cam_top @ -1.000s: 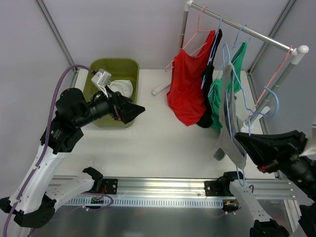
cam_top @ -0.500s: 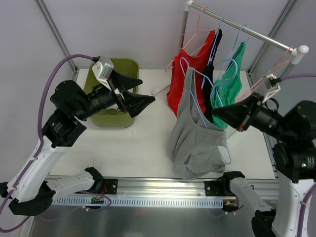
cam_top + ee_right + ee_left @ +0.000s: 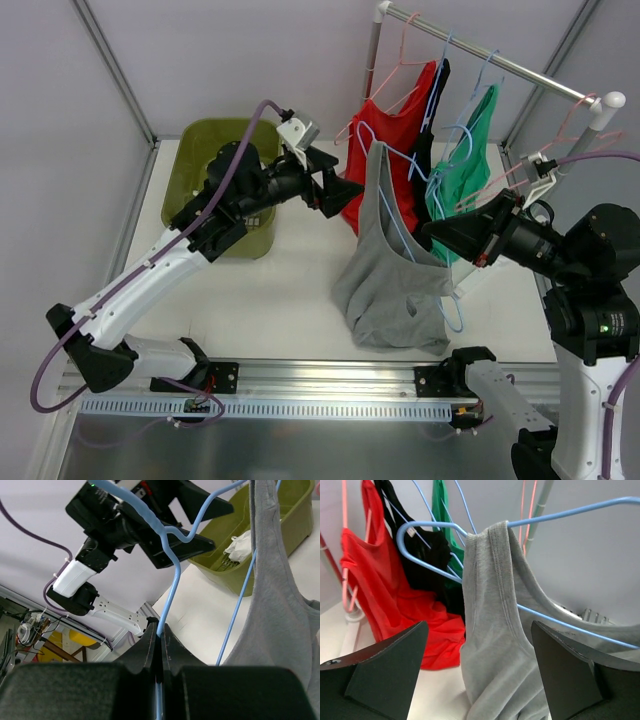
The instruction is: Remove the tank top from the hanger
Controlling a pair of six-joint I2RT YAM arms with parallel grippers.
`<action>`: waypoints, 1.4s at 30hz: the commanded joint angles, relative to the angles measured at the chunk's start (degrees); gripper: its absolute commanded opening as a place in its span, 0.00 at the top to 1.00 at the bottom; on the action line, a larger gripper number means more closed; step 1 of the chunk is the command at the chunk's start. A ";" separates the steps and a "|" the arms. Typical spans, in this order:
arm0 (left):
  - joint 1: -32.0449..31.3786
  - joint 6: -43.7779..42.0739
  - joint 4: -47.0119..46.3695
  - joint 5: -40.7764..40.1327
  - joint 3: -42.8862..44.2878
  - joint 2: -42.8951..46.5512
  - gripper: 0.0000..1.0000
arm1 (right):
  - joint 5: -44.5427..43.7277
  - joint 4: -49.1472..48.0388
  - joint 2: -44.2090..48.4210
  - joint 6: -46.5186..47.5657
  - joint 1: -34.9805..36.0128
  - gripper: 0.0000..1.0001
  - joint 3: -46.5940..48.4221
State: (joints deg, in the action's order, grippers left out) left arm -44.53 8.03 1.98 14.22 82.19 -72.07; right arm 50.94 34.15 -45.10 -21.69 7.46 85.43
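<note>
A grey tank top (image 3: 390, 275) hangs on a light blue hanger (image 3: 402, 218) held out over the table in front of the rack. My right gripper (image 3: 432, 232) is shut on the hanger's wire; in the right wrist view the wire (image 3: 172, 585) runs up from between the closed jaws (image 3: 160, 629), with the tank top (image 3: 280, 605) to its right. My left gripper (image 3: 347, 190) is open beside the upper left strap. In the left wrist view its jaws (image 3: 479, 630) stand wide on either side of the grey fabric (image 3: 495, 645), touching nothing, with the hanger (image 3: 560, 514) above.
A rack bar (image 3: 500, 62) at the back right carries a red top (image 3: 395, 120), a black top (image 3: 425, 150) and a green top (image 3: 465, 170) on hangers. An olive bin (image 3: 185, 150) holding white cloth sits at the back left.
My left arm swung from over the bin across to the tank top's strap. My right arm carried the hanger and tank top left and away from the near edge.
</note>
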 commanded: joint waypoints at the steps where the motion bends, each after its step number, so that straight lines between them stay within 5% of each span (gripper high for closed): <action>1: -0.91 -1.18 -7.16 0.11 1.74 -0.96 0.15 | 2.32 -4.71 0.36 0.60 0.80 1.00 -0.08; 6: -0.99 0.67 -9.10 4.15 3.76 -4.91 0.28 | 2.15 -4.88 1.51 1.04 1.24 1.00 -0.96; 11: -1.17 0.76 -9.36 0.91 5.52 -7.38 0.67 | 2.59 -4.97 1.33 0.95 1.94 1.00 -0.35; 13: -1.17 0.32 -9.36 0.46 5.35 -7.29 0.69 | 2.59 -5.23 1.86 1.04 1.94 1.00 -0.79; 19: -1.08 1.46 -10.32 0.98 5.43 -7.38 0.98 | 3.29 -6.11 2.83 0.78 2.03 1.00 -2.02; 26: -1.08 3.39 -13.49 1.44 2.98 -5.54 1.00 | 3.64 -6.03 3.09 2.35 2.03 1.00 -3.86; 35: -0.99 7.34 -7.80 -31.48 0.68 -0.26 1.00 | 12.41 -5.23 4.67 8.50 2.12 1.00 -10.02; 38: -0.91 9.36 0.09 -37.14 4.46 -2.36 1.00 | 14.53 -5.41 6.51 11.31 2.90 1.00 -9.76; 42: -0.91 11.21 1.80 -32.44 5.09 -3.69 1.00 | 13.32 -7.95 8.89 12.82 3.70 1.00 -10.54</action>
State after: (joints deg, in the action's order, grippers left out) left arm -45.39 16.51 1.32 -15.70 85.34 -75.09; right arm 61.12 31.09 -39.09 -11.79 10.33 74.52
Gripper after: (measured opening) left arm 0.010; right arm 0.040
